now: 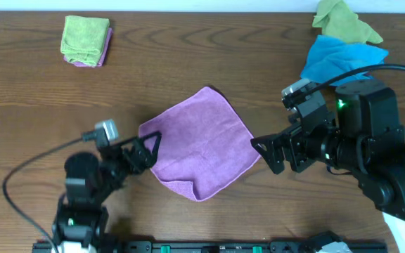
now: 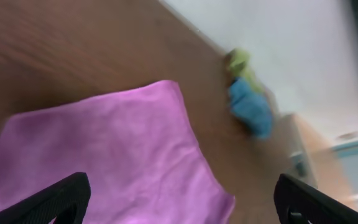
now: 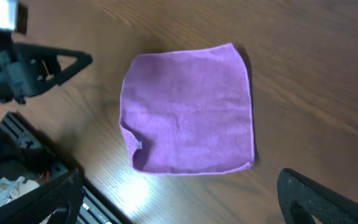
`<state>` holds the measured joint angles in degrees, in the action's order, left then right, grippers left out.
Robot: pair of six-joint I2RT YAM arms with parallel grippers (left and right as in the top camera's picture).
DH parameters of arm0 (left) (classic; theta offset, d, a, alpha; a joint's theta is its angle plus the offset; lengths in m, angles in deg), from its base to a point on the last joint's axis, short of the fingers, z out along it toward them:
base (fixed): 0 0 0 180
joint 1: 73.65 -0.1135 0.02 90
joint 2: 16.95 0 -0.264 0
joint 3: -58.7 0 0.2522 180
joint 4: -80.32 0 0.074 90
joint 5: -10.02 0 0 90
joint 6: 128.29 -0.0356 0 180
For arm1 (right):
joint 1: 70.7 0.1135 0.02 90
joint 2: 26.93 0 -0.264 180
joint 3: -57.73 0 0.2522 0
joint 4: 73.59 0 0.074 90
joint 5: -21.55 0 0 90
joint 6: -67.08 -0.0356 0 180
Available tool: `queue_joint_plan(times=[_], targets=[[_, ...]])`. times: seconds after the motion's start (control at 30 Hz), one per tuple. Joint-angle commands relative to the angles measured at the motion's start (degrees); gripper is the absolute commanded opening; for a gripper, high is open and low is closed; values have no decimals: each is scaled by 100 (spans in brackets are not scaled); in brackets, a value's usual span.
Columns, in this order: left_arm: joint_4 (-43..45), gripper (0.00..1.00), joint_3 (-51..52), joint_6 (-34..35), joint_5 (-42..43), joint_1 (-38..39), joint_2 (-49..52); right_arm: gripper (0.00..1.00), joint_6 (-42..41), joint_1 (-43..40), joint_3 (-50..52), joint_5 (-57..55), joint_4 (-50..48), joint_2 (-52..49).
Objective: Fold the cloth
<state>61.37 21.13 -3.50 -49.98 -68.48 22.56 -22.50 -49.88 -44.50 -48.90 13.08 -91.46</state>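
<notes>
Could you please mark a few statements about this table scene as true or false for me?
1. The cloth lies spread out on the table. True.
2. The left gripper is shut on a corner of the cloth. False: it is open beside the cloth's left corner.
3. A blue cloth lies at the far right of the table. True.
4. The right gripper holds the blue cloth. False: it is open and empty, near the cloth's right corner.

The cloth [image 1: 200, 144] is a plain lilac microfibre square, spread mostly flat on the wood counter [image 1: 209, 63], turned like a diamond, with its near corner bunched up a bit.
</notes>
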Motion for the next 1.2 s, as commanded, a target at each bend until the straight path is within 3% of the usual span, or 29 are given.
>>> queue_joint_plan(times=[0.0, 0.13, 0.27, 0.4, 0.6, 0.63, 0.67, 0.7, 0.77, 0.8, 1.17], targets=[[-459, 96, -901, -1342, -334, 22, 1078, 99, 4, -17, -37, 9, -55, 4], [-1679, 96, -2153, -2277, -1130, 24, 2426, 99, 2, -17, -37, -181, -74, 4], [-2855, 96, -3067, -2627, -2175, 262, 3377, 99, 2, -17, -37, -352, -127, 4], [-3104, 96, -3191, -2736, -2951, 986, 3875, 99, 2, -17, -37, -442, -280, 4], [-3084, 96, -3185, -2752, -3322, 1738, 4376, 99, 4, -17, -37, -479, -286, 4], [-3104, 93, -3169, -2752, -3322, 1735, 4457, 99, 4, -17, -37, -479, -247, 4], [-3123, 75, -3154, -2750, -3324, 1725, 4518, 99, 7, -17, -37, -481, -210, 4], [-3167, 49, -3130, -2693, -3320, 1707, 4610, 99, 7, -17, -37, -516, -162, 4], [-3187, 16, -3115, -2398, -3318, 1698, 4725, 99, 4, -17, -37, -660, -85, 4], [-3185, 6, -3108, -2234, -3320, 1698, 4793, 99, 4, -17, -37, -734, -57, 4], [-2599, 6, -3104, -2190, -3954, 1692, 5549, 99, 94, -17, -35, -881, 7, 4]])
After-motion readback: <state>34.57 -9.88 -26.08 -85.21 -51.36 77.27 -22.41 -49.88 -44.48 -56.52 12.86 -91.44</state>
